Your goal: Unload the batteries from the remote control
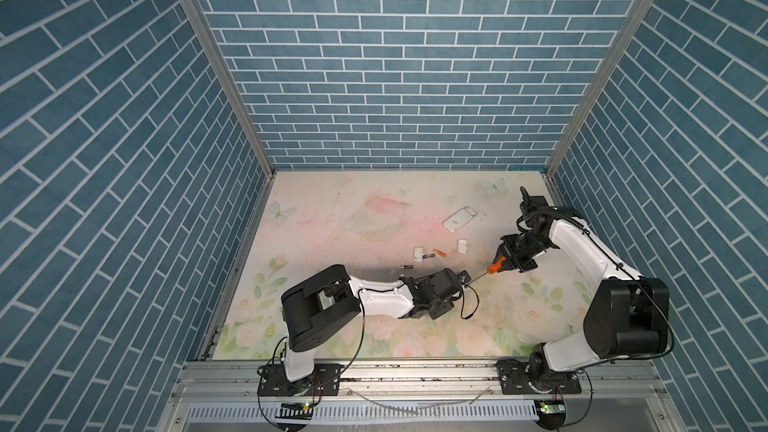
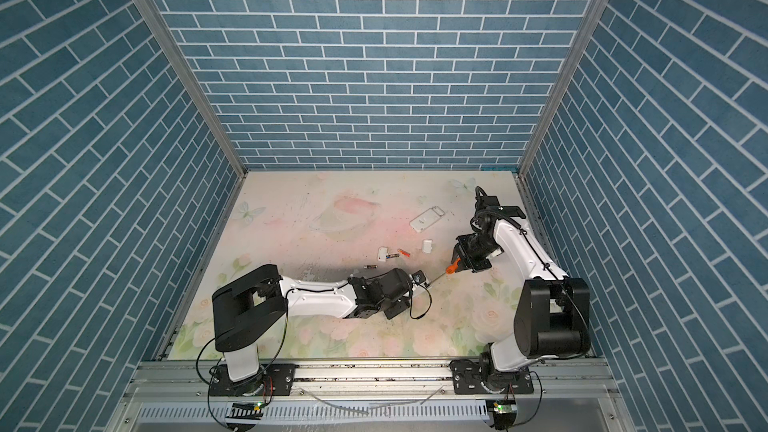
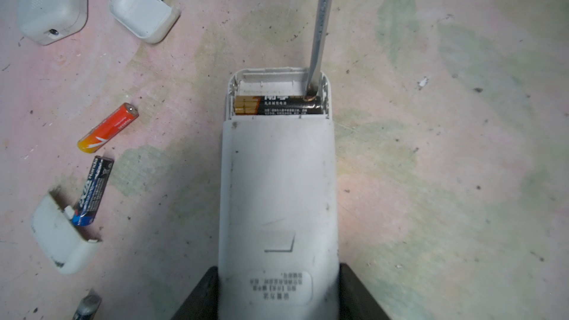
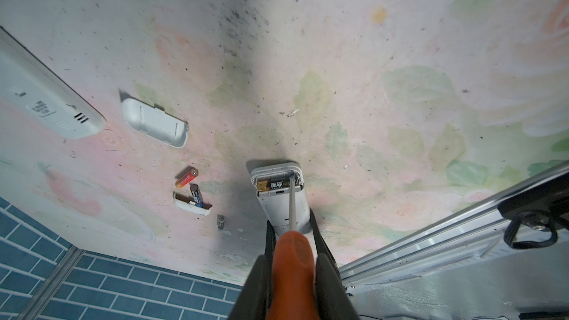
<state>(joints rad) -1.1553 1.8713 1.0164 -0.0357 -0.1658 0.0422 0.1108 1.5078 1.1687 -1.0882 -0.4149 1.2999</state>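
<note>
- Your left tool (image 3: 277, 297) clamps the white plastic remote control (image 3: 277, 180).
- Your right tool (image 4: 295, 284) clamps the orange-handled steel screwdriver (image 4: 292, 253).
- Its tip touches the black-and-gold cylindrical battery (image 3: 277, 105) seated in the remote's open compartment (image 3: 264, 86).

The open end of the remote (image 3: 277, 195) is being partly blocked by the screwdriver (image 3: 321, 26); one flank is being crowded by loose batteries (image 3: 107, 127) and covers (image 3: 141, 10), while the worktop (image 3: 446, 149) opposite is being left free.

White remote (image 3: 277, 180), black battery (image 3: 286, 105) with gold end, orange-red battery (image 3: 107, 127) fading to yellow, blue-and-black battery (image 3: 94, 192), orange screwdriver handle (image 4: 292, 260), pale pink-and-green floral tabletop (image 1: 332, 189), blue brick-patterned walls (image 1: 395, 56).
</note>
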